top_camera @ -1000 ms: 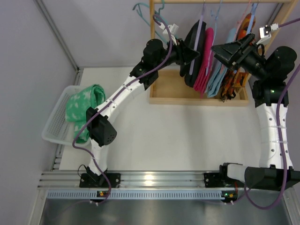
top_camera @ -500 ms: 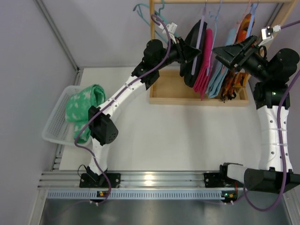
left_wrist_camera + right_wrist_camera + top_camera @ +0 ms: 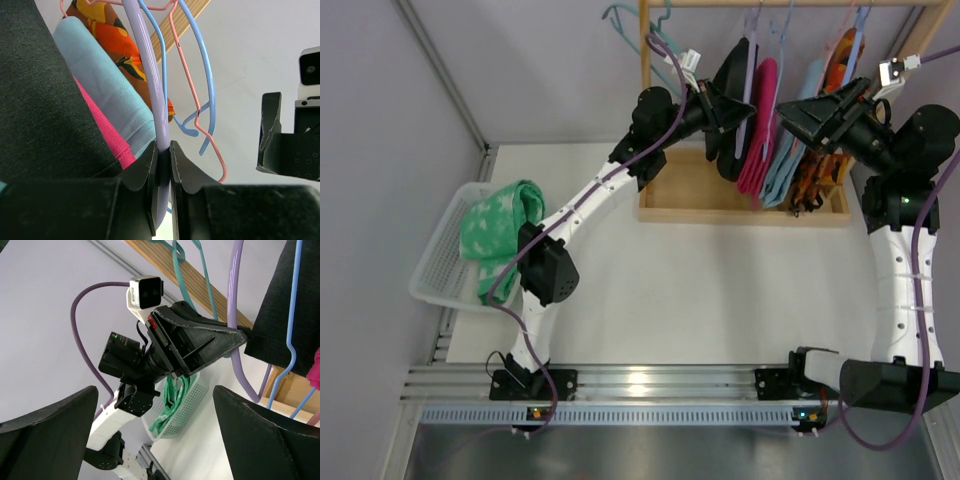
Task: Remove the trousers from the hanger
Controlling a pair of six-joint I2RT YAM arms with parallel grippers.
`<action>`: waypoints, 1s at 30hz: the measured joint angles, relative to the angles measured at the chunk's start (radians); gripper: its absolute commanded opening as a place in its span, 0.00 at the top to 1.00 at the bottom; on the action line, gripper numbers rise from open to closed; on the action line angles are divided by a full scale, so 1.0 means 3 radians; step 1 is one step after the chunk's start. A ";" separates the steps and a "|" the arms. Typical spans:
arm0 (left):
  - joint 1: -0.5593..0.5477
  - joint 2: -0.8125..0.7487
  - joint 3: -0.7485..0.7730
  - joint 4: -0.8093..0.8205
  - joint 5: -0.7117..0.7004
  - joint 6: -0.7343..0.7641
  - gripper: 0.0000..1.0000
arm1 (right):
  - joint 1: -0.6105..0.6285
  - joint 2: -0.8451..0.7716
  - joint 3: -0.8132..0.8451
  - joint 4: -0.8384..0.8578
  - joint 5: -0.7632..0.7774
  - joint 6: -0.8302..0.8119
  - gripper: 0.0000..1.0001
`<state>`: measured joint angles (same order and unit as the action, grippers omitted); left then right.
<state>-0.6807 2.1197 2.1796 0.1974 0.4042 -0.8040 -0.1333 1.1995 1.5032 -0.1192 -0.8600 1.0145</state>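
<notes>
- Pale lilac-grey walls (image 3: 540, 60) close in the back and left, evenly lit.
- A metal strip (image 3: 440, 70) runs down the corner.
- White matte desk (image 3: 720, 300) with soft shadows.
- A wooden rack (image 3: 720, 215) with a tray base stands at the back.
- An aluminium rail (image 3: 660, 380) lines the near edge.

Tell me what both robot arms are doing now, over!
Left gripper shut on thin lilac hanger. Right gripper open, empty. Black cloth trousers hanging, not yet off. Magenta pink cloth trousers crowd alongside.

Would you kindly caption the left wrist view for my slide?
Left gripper closed on the lilac hanger beside black trousers; pink trousers, light blue trousers and orange trousers beyond.
</notes>
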 measured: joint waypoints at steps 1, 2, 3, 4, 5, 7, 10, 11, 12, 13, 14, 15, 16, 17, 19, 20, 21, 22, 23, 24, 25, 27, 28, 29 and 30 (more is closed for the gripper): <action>0.0003 0.0000 0.0003 0.0013 0.0001 -0.0017 1.00 | -0.0003 0.0000 0.0000 0.0001 0.0000 0.0004 0.01; 0.0004 0.0000 0.0004 0.0027 0.0003 -0.0032 1.00 | -0.0003 0.0000 0.0000 0.0005 0.0000 0.0008 0.01; 0.0005 0.0000 0.0013 0.0034 0.0004 -0.0041 1.00 | -0.0003 0.0000 -0.0009 0.0023 -0.0003 0.0017 0.01; 0.0006 0.0000 0.0037 0.0033 0.0008 -0.0039 1.00 | -0.0003 -0.0004 -0.0020 0.0039 -0.0006 0.0028 0.01; 0.0011 0.0010 0.0083 0.0025 0.0023 -0.0031 1.00 | -0.0003 -0.0005 -0.0039 0.0072 -0.0008 0.0043 0.01; 0.0022 0.0029 0.0178 0.0027 0.0062 -0.0024 1.00 | -0.0003 -0.0006 -0.0084 0.0120 -0.0019 0.0102 0.01; 0.0024 0.0038 0.0276 0.0025 0.0113 -0.0020 1.00 | -0.0003 -0.0005 -0.0156 0.0187 -0.0034 0.0164 0.01; 0.0023 0.0038 0.0286 0.0025 0.0120 -0.0020 1.00 | -0.0004 -0.0005 -0.0175 0.0211 -0.0041 0.0183 0.01; 0.0022 0.0038 0.0294 0.0025 0.0122 -0.0023 1.00 | -0.0004 -0.0005 -0.0191 0.0239 -0.0047 0.0198 0.01; 0.0022 0.0038 0.0296 0.0024 0.0122 -0.0025 1.00 | -0.0004 -0.0005 -0.0192 0.0252 -0.0052 0.0211 0.01; 0.0023 0.0038 0.0298 0.0023 0.0122 -0.0027 1.00 | -0.0004 -0.0005 -0.0195 0.0276 -0.0057 0.0226 0.01; 0.0023 0.0038 0.0298 0.0023 0.0121 -0.0031 1.00 | -0.0004 -0.0005 -0.0197 0.0315 -0.0060 0.0240 0.01; 0.0023 0.0038 0.0298 0.0023 0.0118 -0.0033 1.00 | -0.0004 -0.0005 -0.0207 0.0361 -0.0065 0.0266 0.01; 0.0023 0.0038 0.0298 0.0023 0.0116 -0.0037 1.00 | -0.0004 -0.0005 -0.0212 0.0394 -0.0072 0.0284 0.01; 0.0023 0.0038 0.0298 0.0024 0.0111 -0.0051 1.00 | -0.0004 -0.0004 -0.0234 0.0463 -0.0076 0.0322 0.01; 0.0023 0.0038 0.0298 0.0025 0.0109 -0.0062 1.00 | -0.0004 -0.0003 -0.0239 0.0481 -0.0080 0.0340 0.00; 0.0023 0.0038 0.0301 0.0028 0.0109 -0.0081 1.00 | -0.0004 -0.0001 -0.0245 0.0506 -0.0080 0.0351 0.01; 0.0023 0.0038 0.0306 0.0028 0.0108 -0.0098 1.00 | -0.0004 -0.0001 -0.0254 0.0524 -0.0083 0.0361 0.01; 0.0023 0.0038 0.0312 0.0028 0.0108 -0.0116 1.00 | -0.0004 0.0001 -0.0256 0.0530 -0.0083 0.0375 0.01; 0.0023 0.0038 0.0322 0.0028 0.0108 -0.0134 1.00 | -0.0004 0.0003 -0.0256 0.0538 -0.0083 0.0380 0.01; 0.0023 0.0038 0.0331 0.0028 0.0108 -0.0159 1.00 | -0.0004 0.0003 -0.0256 0.0544 -0.0083 0.0384 0.01; 0.0022 0.0038 0.0354 0.0028 0.0108 -0.0212 1.00 | -0.0004 0.0003 -0.0256 0.0553 -0.0085 0.0387 0.01; 0.0022 0.0038 0.0364 0.0029 0.0108 -0.0244 1.00 | -0.0004 0.0003 -0.0256 0.0562 -0.0088 0.0389 0.01; 0.0022 0.0038 0.0369 0.0036 0.0108 -0.0286 1.00 | -0.0004 0.0004 -0.0257 0.0577 -0.0090 0.0392 0.01; 0.0022 0.0038 0.0379 0.0037 0.0108 -0.0319 1.00 | -0.0004 0.0004 -0.0257 0.0594 -0.0094 0.0401 0.01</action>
<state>-0.6743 2.1311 2.2932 0.2085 0.4366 -0.8997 -0.1345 1.2007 1.4261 0.0589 -0.8883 1.1347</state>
